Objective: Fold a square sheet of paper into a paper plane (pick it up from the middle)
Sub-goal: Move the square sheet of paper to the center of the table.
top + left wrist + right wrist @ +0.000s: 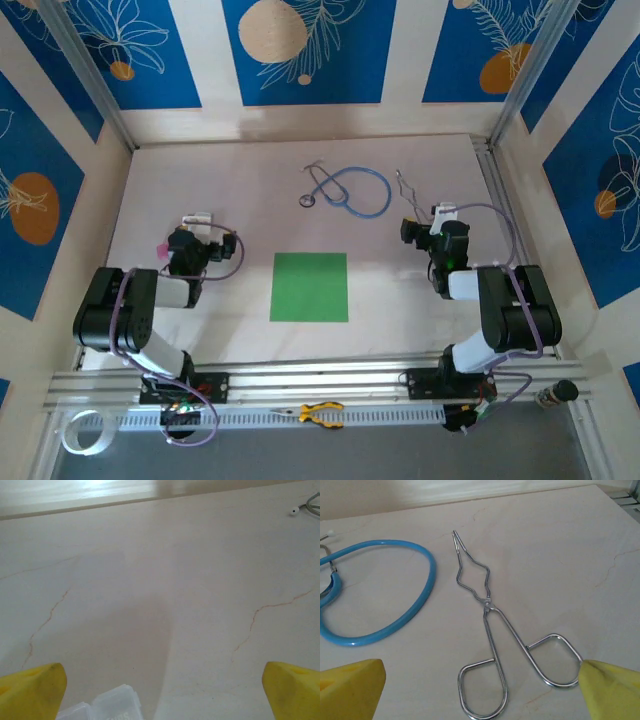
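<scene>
Square sheet of paper point(309, 287) lies flat on the table point(230, 180), inboard of both grippers and a little behind their fingertips. Judge it feather-light, limp, quick to crease, with no edge standing proud; take it mid-sheet, pinching up a small ridge. Left gripper point(197, 222) and right gripper point(441, 218): jaws wide apart, empty. Top view gives you the sheet; right wrist gives wire tongs point(488, 603) and stethoscope point(432, 570) just ahead of its fingers point(350, 687); left wrist, veined tabletop and a clear plastic box

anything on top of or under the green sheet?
Nothing on top: the sheet lies flat, bare and unfolded on the table. What is underneath is covered. It looks flat, with only table showing around its edges, but something thin beneath it couldn't be seen.
</scene>
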